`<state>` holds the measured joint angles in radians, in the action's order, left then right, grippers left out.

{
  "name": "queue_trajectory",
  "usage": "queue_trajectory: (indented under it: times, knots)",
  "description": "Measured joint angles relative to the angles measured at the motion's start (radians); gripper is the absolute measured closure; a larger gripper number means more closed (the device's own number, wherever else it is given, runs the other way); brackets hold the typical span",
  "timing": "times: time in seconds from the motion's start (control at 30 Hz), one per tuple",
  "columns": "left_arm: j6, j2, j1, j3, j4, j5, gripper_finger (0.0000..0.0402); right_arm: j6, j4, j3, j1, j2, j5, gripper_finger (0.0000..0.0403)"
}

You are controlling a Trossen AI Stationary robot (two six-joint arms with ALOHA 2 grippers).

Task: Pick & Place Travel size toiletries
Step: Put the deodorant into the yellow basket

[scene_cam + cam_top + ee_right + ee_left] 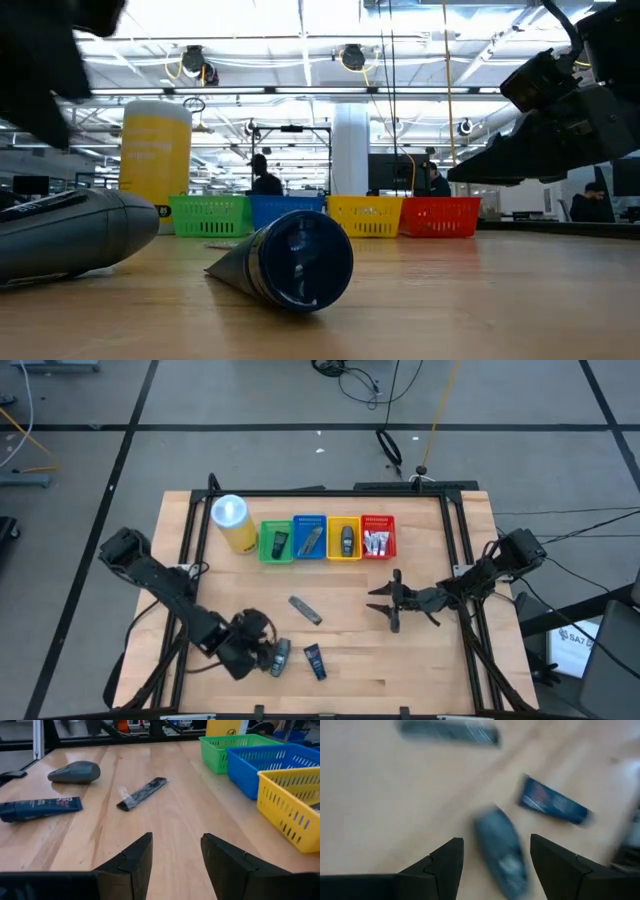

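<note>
The left gripper (268, 657) hangs with fingers apart over the dark grey oval stick (282, 656) beside the dark blue tube (315, 660), while the right gripper (383, 602) waits open.

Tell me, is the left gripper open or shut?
Open: the left gripper has its fingers apart on either side of the grey stick, not clamping it.

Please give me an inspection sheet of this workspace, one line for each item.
Surface: wooden table.
Job's things: grey oval stick, dark blue tube and flat sachet loose on the table; more toiletries in the four baskets.
Clutter: yellow canister beside the green basket.
Grippers: left tool open over the oval stick; right tool open, empty, near the table's middle.
Cables: on the floor beyond the table.
Surroundings: people in the room behind.
</note>
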<state>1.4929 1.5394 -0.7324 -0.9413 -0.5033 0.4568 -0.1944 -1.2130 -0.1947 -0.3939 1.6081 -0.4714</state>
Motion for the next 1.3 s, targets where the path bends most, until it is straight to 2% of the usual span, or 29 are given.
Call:
queue_trajectory:
  times: [0.13, 0.37, 0.63, 0.83, 1.0, 1.1, 1.3]
  knots:
    - [0.092, 0.005, -0.031, 0.003, 0.097, -0.045, 0.0167, 0.005, -0.014, 0.0, 0.011, 0.0, 0.003, 0.0243]
    - [0.138, 0.012, -0.013, 0.003, 0.158, -0.063, 0.0113, 0.0, -0.041, -0.002, 0.013, 0.0, 0.055, 0.0243]
    - [0.248, 0.09, 0.072, 0.004, 0.166, -0.266, 0.0077, 0.001, -0.058, -0.002, 0.013, 0.0, 0.057, 0.0243]
    - [0.271, 0.152, 0.106, -0.02, 0.157, -0.319, 0.0075, 0.001, -0.058, -0.002, 0.013, 0.0, 0.057, 0.0243]
    - [0.246, 0.215, 0.131, -0.055, 0.101, -0.329, 0.0075, 0.001, -0.059, -0.002, 0.013, 0.0, 0.057, 0.0243]
    - [0.215, 0.255, 0.151, -0.093, 0.008, -0.353, 0.0076, 0.001, -0.058, -0.002, 0.013, 0.0, 0.057, 0.0243]
    - [-0.008, 0.349, 0.216, -0.184, -0.194, -0.452, 0.0076, 0.001, -0.049, -0.002, 0.013, 0.0, 0.057, 0.0243]
